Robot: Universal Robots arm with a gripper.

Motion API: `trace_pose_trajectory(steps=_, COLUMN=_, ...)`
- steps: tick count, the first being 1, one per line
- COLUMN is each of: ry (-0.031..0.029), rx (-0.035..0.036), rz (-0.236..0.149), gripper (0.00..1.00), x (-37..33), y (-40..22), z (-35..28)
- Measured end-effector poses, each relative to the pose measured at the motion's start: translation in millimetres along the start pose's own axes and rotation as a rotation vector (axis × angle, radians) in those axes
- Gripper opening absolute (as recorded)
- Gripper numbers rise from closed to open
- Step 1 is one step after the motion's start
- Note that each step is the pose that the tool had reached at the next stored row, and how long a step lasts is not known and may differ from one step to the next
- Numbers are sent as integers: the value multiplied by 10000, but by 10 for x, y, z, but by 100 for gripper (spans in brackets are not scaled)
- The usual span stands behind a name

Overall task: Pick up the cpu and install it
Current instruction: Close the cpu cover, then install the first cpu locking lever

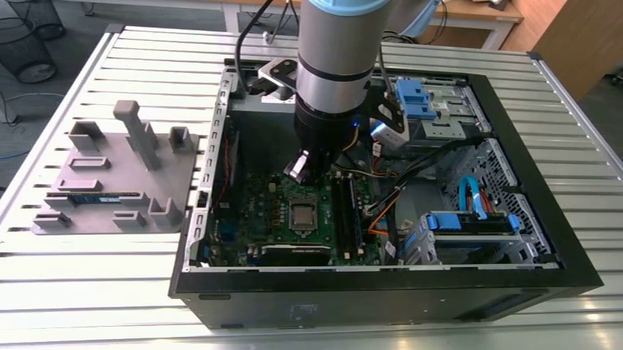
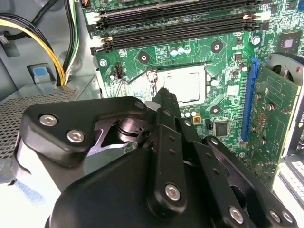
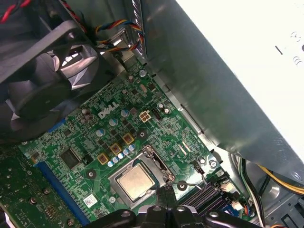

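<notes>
The small flat square cpu with its shiny silver-grey metal top (image 3: 136, 181) is sitting in the socket of the green motherboard (image 3: 118, 137), lying flat inside the socket's metal frame; in the exterior view it is showing as a pale square (image 1: 303, 215) near the middle of the board. The black claw (image 3: 166, 202) is hanging just above the board at the socket's edge, beside the cpu and apart from it, with nothing between its tips. In the first wrist view its two dark fingertips are lying close together with hardly a gap, so the claw is looking pressed together and empty.

The open black computer case (image 1: 545, 197) is resting on the slatted metal bench (image 1: 117, 292), and the grey and black arm (image 1: 336, 65) is reaching down into it. Open room is narrow here: the large grey power-supply box (image 3: 228, 71) is rising along one side of the socket, a black fan (image 3: 42, 76) is standing on another, and the long black memory slots (image 2: 180, 23) are running along a third.

On the exterior view's left a grey tray (image 1: 107, 182) with upright pegs is lying on the bench, well apart from the case. In the second wrist view the claw's own black linkage is covering much of the socket, and the arm is hiding part of the case's far wall in the exterior view.
</notes>
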State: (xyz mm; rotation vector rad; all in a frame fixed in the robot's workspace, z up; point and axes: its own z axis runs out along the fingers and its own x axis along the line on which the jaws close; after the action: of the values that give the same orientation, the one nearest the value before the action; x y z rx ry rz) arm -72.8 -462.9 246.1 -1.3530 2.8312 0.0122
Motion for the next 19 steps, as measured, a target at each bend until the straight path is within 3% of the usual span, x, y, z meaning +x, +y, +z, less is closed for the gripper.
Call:
trace_pose_trajectory(steps=10, ry=-26, rx=31, rz=-48, gripper=11, x=159, y=5, z=7)
trace_pose_trajectory(steps=19, ry=-26, rx=33, rz=-77, gripper=11, x=168, y=9, z=8)
